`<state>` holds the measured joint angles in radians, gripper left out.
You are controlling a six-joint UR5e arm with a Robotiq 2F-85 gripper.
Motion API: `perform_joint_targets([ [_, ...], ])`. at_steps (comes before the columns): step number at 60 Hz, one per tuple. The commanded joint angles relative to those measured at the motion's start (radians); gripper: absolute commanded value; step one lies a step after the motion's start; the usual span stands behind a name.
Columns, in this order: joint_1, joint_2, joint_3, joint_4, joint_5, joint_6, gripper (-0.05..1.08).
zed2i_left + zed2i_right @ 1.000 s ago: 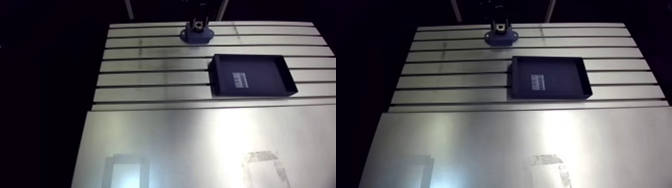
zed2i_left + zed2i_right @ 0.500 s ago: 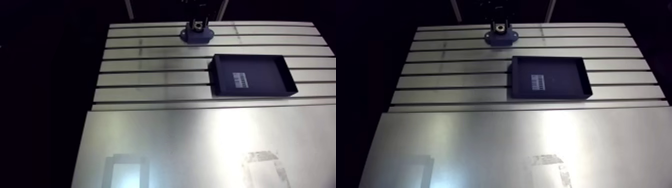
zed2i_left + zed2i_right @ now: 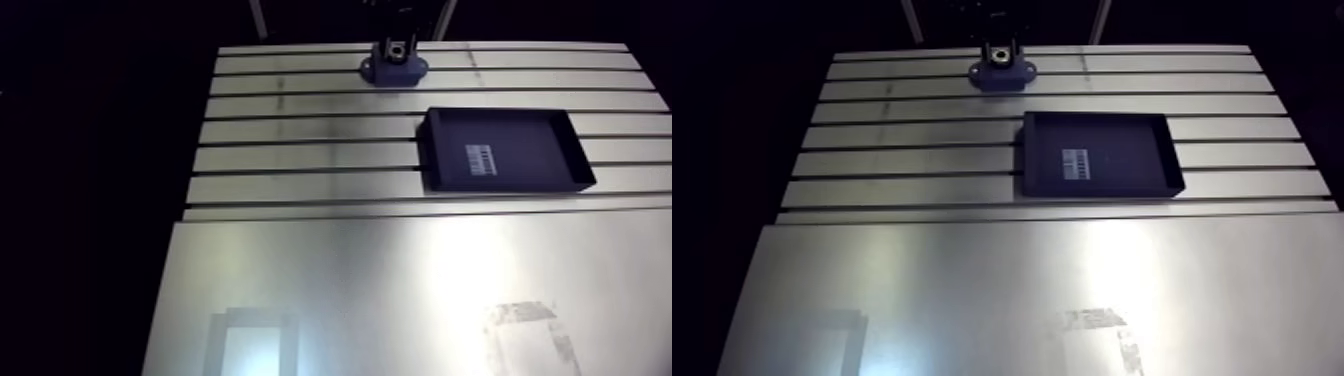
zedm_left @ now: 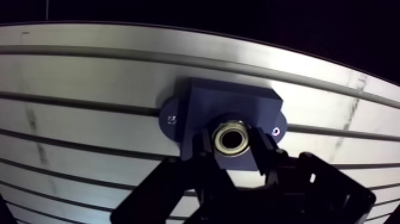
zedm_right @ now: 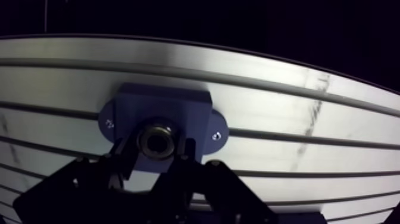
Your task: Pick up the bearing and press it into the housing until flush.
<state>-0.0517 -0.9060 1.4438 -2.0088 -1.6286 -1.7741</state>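
The dark blue housing (image 4: 196, 107) is bolted on the far strip of the slotted table (image 3: 300, 130); in the arm view the housing (image 3: 380, 70) is small. The bearing (image 4: 233, 138), a silver ring with a dark hole, sits right over the housing's bore. My gripper (image 4: 233, 144) is straight above it, and its black fingers (image 4: 260, 149) press on the ring from both sides. How deep the bearing sits in the bore is hidden. In the arm view the gripper (image 3: 396, 46) hangs down onto the housing.
A black shallow tray (image 3: 530, 150) with a white label lies on the slotted table, nearer than the housing and to its right. A smooth metal plate (image 3: 400, 290) covers the near half, with a taped patch (image 3: 525, 330) on it.
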Motion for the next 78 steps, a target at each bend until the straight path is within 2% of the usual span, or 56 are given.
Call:
perform_joint_targets([
  [1,-0.001,0.000,0.000,0.000,0.000,-0.001,0.71],
  [70,0.001,-0.001,0.007,0.001,0.000,0.001,0.71],
  [72,0.000,-0.001,0.008,0.000,-0.001,0.004,0.67],
  [73,0.000,-0.002,0.009,0.000,-0.001,0.006,0.40],
  [74,0.000,-0.002,0.009,0.000,-0.001,0.006,0.40],
  [75,0.001,-0.004,0.010,-0.003,-0.004,0.009,0.01],
  [78,0.001,-0.007,0.012,-0.007,-0.003,0.009,0.01],
])
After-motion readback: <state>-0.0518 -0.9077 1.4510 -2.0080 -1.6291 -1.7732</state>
